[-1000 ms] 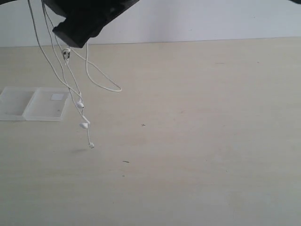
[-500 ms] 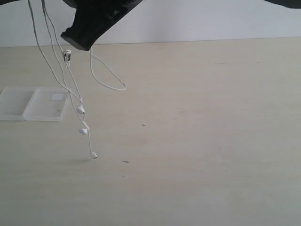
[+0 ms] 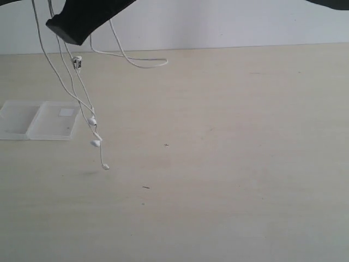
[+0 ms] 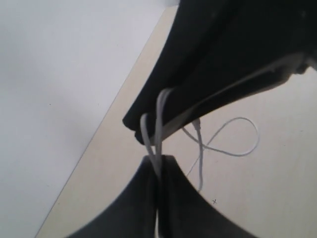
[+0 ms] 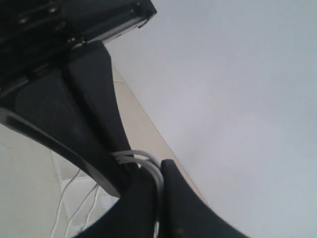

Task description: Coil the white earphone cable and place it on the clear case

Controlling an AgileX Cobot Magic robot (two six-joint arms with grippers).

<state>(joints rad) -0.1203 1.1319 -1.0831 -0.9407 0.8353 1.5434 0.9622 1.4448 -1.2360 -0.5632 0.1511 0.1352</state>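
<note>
- Exterior view shows the thin white earphone cable [image 3: 92, 120], with its two small buds and little plug, hanging in the air from high up over the pale beige table [image 3: 229, 164]
- The flat clear case [image 3: 38, 128] of see-through plastic lies open on the table, near the hanging buds, and nothing is on it yet
- The black left gripper [image 4: 158, 162] has its fingers pressed tight together, and strands of the cable are pinched between them
- The black right gripper [image 5: 159, 171] has just snapped closed. A second ago it was wide apart, and now its fingers squeeze the cable too, very close to the left one
- The loose loop [image 3: 143, 65] of cable has been pulled up and out to the side, and the buds have swung a little
- I think this means one more turn of the coil is caught
- A long tail hangs down, so the coiling does not look done, and the cable has not been put on the case
</note>
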